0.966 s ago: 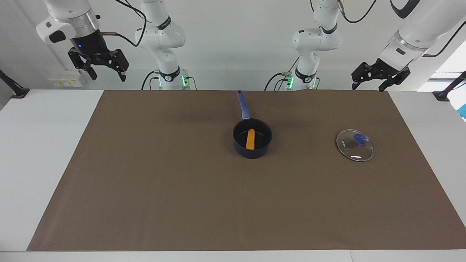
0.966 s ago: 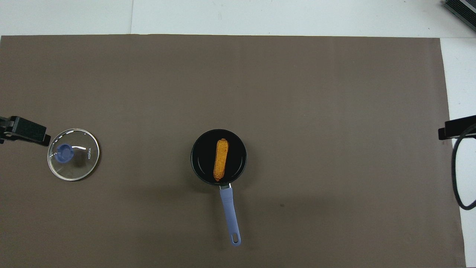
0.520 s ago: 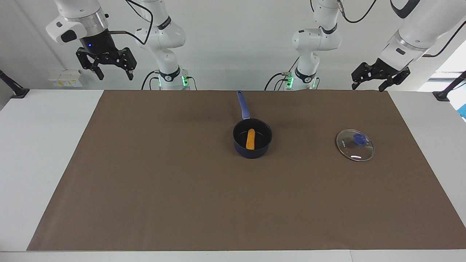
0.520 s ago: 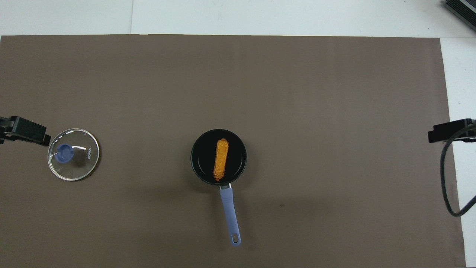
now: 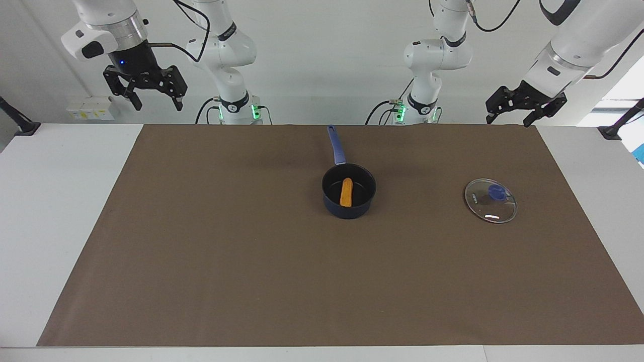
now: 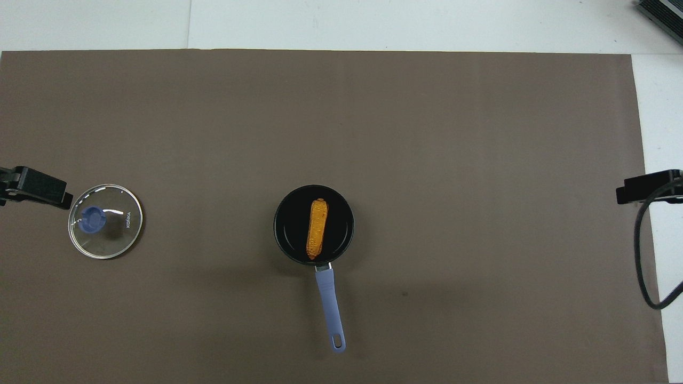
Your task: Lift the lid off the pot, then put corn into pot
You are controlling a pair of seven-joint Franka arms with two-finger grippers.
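A brown mat (image 5: pixel 251 251) covers the bench (image 5: pixel 60 201). The pot (image 5: pixel 349 191) sits mid-mat, the corn (image 5: pixel 346 192) lying inside it. The lid (image 5: pixel 490 200) rests flat toward the left arm's end. Raised at the robots' edge, the left gripper (image 5: pixel 509 118) and right gripper (image 5: pixel 157 103) hang with jaws released, empty.

Matt brown mat (image 5: pixel 251 261), paper- or cloth-like, smooth, covering most of a white, smooth tabletop (image 5: pixel 55 201) that shows bare along the edges. Pot (image 5: pixel 348 206): dark blue outside, satin black inside; plastic-looking blue handle. Corn (image 5: pixel 346 192): orange-yellow, bumpy. Lid (image 5: pixel 490 201): clear glossy glass, thin bright metal rim, blue plastic-looking knob.
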